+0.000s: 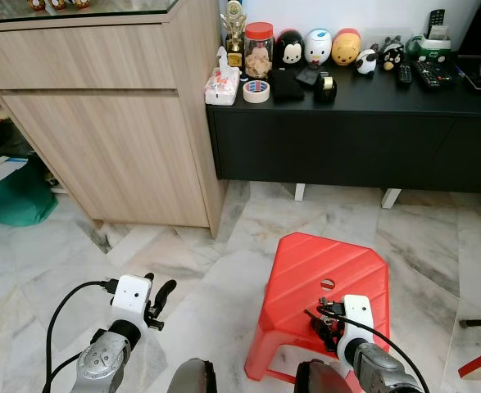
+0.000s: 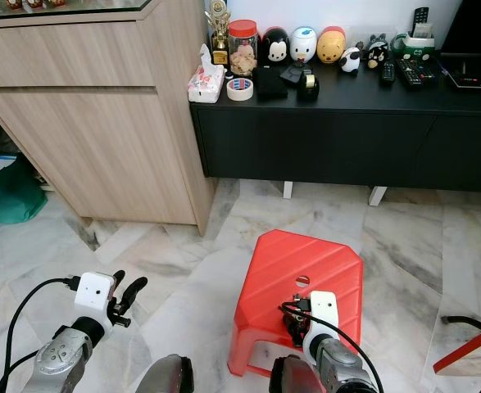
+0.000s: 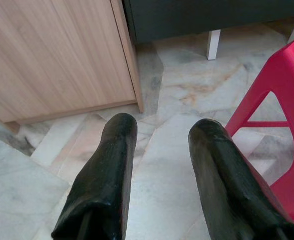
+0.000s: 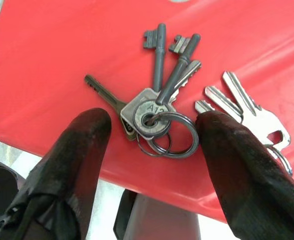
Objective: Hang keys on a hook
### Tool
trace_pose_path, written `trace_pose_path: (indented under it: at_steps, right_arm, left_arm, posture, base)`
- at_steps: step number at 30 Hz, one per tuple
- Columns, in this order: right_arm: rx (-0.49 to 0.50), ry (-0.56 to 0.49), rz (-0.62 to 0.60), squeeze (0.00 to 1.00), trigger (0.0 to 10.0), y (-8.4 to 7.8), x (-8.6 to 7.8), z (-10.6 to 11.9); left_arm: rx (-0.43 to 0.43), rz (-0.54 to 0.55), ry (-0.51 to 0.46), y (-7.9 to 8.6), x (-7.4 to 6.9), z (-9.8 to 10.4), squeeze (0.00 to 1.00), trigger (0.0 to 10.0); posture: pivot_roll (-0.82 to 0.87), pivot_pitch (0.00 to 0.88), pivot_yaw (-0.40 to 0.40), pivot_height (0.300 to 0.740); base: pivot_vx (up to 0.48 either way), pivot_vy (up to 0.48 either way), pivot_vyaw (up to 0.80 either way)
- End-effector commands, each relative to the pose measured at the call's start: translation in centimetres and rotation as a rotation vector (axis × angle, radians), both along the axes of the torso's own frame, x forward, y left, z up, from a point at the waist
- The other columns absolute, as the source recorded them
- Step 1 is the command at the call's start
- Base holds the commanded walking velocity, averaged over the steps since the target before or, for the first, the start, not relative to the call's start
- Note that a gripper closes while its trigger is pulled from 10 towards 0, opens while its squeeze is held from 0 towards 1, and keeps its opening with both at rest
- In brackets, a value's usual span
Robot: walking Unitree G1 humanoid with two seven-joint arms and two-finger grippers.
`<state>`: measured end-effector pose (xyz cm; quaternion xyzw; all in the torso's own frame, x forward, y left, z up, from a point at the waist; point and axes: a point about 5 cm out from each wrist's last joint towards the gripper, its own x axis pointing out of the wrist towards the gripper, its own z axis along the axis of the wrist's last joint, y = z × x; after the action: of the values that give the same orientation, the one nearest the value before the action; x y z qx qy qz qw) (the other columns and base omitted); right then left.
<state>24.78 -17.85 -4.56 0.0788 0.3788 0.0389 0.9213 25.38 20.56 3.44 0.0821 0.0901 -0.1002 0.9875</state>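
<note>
Keys (image 4: pixel 154 112): dark bunch on a double ring, one head stamped "A1", fanned flat on the red stool (image 1: pixel 306 278) near its front edge.
Second bunch (image 4: pixel 252 117): silver keys, just beside the dark ones on the same seat, partly behind a finger.
Right gripper (image 4: pixel 154 145): low over the stool's near edge, fingers (image 4: pixel 84 150) spread wide, one on each side of the dark key ring; not touching the keys as far as the wrist view shows.
Left gripper (image 3: pixel 159 170): held out over the marble floor (image 1: pixel 199 270) to the left of the stool, fingers (image 3: pixel 106 170) apart, holding nothing.
Stool: red plastic, small hole in the seat, standing on the floor in front of the black low cabinet (image 1: pixel 347 139).
Wooden cabinet (image 1: pixel 101 115): light wood, to the left of the black one, touching it at the corner.
Black cabinet top: tape roll (image 1: pixel 256 91), jar with red lid (image 1: pixel 258 49), tissue pack (image 1: pixel 222 84), row of small character figures (image 1: pixel 318 47), remote controls (image 1: pixel 428 74).
Hook: cannot make one out.
</note>
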Motion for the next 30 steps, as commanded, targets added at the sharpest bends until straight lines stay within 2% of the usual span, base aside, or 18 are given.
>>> trace_pose_path:
  at_steps: [1, 18, 30]
  right_arm:
    - [0.017, 0.019, -0.019, 0.00, 0.0, 0.3, -0.6, -0.4]
    - [0.041, 0.008, -0.020, 0.00, 0.0, 1.1, -0.8, -0.6]
    - [0.051, -0.077, -0.021, 0.00, 0.0, 1.5, 0.4, 0.3]
  left_arm:
    - [0.016, -0.005, 0.026, 0.3, -0.3, -0.3, 0.00, 10.0]
    - [0.020, -0.014, 0.031, -0.1, -0.2, -0.5, 0.00, 10.0]
    - [0.017, -0.008, 0.036, -0.3, 0.1, -0.6, 0.00, 10.0]
  posture:
    - [0.14, 0.105, 0.038, 0.628]
    - [0.13, 0.100, 0.035, 0.628]
    - [0.12, 0.085, 0.025, 0.628]
  base:
    - [0.000, 0.000, 0.00]
    - [0.000, 0.000, 0.00]
    - [0.000, 0.000, 0.00]
